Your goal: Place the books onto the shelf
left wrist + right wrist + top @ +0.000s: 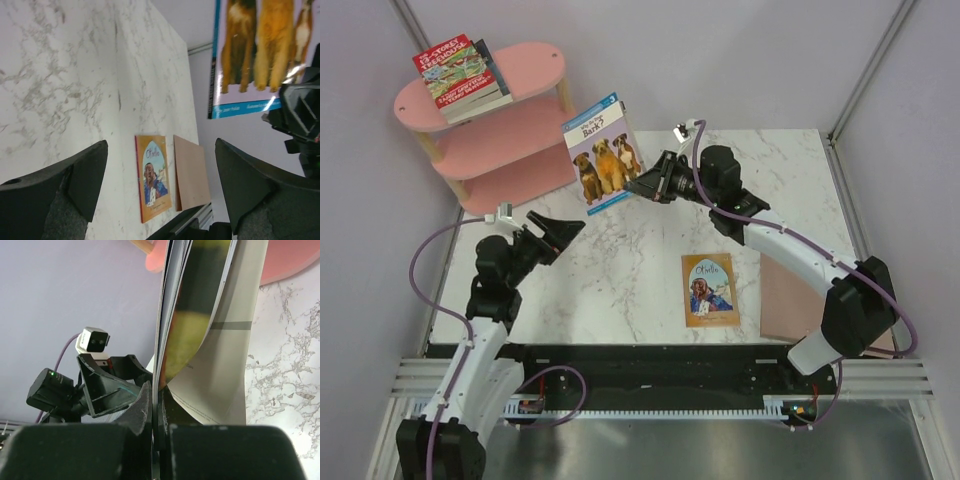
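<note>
My right gripper (642, 186) (159, 390) is shut on the lower edge of the light blue puppy book (603, 152) (200, 315), holding it upright in the air in front of the pink shelf (510, 130). Some pages sag away from the pinch in the right wrist view. My left gripper (565, 228) (161, 145) stands open and holds nothing, just below and left of that book (260, 55). On the shelf's top board lies a stack of books with the red treehouse one (455, 62) on top. The orange-tan book (708, 290) (154, 175) lies flat on the table.
A plain brown board (790, 295) (192, 172) lies flat to the right of the orange-tan book, near the table's front right edge. Purple walls close in the table on the left, back and right. The shelf's middle board (505, 140) holds nothing.
</note>
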Motion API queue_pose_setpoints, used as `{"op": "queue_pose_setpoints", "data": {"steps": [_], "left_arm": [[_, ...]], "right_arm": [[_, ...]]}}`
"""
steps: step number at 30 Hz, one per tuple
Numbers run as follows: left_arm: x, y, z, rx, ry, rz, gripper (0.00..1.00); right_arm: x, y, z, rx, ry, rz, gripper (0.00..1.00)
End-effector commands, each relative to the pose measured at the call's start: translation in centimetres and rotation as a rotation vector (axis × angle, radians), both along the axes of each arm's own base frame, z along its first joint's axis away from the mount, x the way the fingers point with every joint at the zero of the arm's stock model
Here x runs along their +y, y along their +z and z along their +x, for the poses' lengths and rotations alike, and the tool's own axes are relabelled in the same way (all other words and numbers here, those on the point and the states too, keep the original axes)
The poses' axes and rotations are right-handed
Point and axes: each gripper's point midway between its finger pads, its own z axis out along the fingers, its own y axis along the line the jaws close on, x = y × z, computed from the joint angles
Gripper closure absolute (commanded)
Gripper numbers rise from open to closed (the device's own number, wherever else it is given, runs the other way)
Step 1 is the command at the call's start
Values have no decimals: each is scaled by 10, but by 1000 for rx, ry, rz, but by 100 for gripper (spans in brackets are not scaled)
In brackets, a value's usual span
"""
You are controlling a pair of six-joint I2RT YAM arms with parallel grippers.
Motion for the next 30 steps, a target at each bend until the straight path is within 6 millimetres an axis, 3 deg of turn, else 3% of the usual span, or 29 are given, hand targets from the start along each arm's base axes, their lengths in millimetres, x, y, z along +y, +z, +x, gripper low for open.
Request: {"op": "queue_pose_setpoints", "data": {"steps": [1, 3, 6, 10, 18, 20, 21, 23, 24, 28, 30], "left_arm": [[-14, 66, 7, -256, -58, -92, 7], [-16, 76, 7, -304, -59, -94, 7], [-22, 77, 12, -304, -80, -96, 8], [-37, 76, 14, -310, -124, -115, 15], [-43, 75, 24, -330, -110, -130, 20], [-43, 78, 24, -354, -105, -147, 30], [-43, 78, 24, -353, -102, -163, 49], [-42, 79, 25, -363, -91, -179, 74], [-43, 78, 25, -355, -89, -187, 96], [-41, 77, 24, -359, -80, -174, 98], [-39, 74, 24, -347, -67, -161, 98]], "right_arm": [[-4, 41, -11, -73, 19, 67, 100], [-6, 44, -15, -71, 19, 75, 100], [-8, 44, -18, -66, 17, 83, 100], [-6, 42, -23, -60, 27, 90, 100], [2, 46, -30, -64, 55, 103, 100], [4, 45, -31, -58, 59, 106, 100], [5, 46, -31, -58, 64, 110, 100], [6, 44, -32, -54, 64, 110, 100], [6, 43, -32, -53, 61, 107, 100], [6, 35, -32, -40, 62, 90, 99], [4, 23, -29, -25, 44, 56, 80]]}}
